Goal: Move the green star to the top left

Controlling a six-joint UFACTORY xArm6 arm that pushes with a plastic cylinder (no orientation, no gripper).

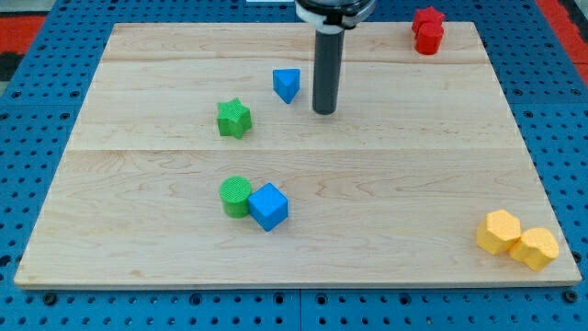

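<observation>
Rod tip, my tip (323, 111), bare and holding nothing, rests on the board (413, 175) right of the green star (233, 119), with the blue wedge (287, 85) between them and above. Approach seems in hand; next I should probably swing below-right of the star, then push up-left.

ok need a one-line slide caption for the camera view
My tip rests right of the blue triangle, with the green star further left, mid-board.
</observation>
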